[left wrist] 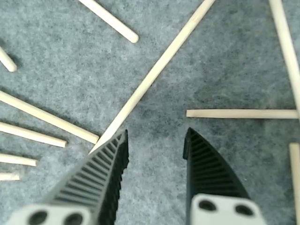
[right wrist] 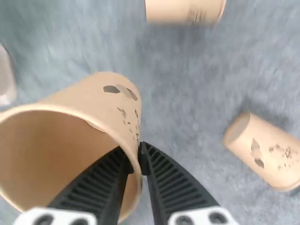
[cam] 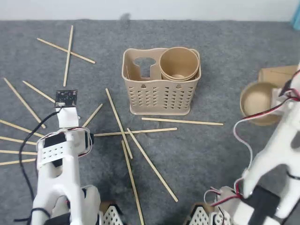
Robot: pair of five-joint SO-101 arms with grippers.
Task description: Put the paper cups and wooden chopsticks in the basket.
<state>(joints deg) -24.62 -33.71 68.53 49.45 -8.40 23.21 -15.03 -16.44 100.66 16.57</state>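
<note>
Looks like the right gripper point(right wrist: 136, 154) has a paper cup point(right wrist: 70, 140) pinched by the rim, one jaw inside for a carrying grip, basket point(cam: 157, 96) well apart from it, while the left gripper point(left wrist: 154, 145) hangs part open and empty, a chopstick point(left wrist: 154, 77) just ahead.

So the slotted plastic basket point(cam: 157, 98) is beige, with rows of small dark slots patterning its wall. The round tan paper cup point(right wrist: 61, 140) is kraft brown with grey-brown blotchy print on its side. All the thin wooden chopsticks point(cam: 183, 121) are pale yellow and the fuzzy mat point(cam: 225, 56) is mottled grey. The ribbed gripper fingers point(left wrist: 105, 173) are black, and the 2 plastic arms point(cam: 61, 173) are white.
</note>
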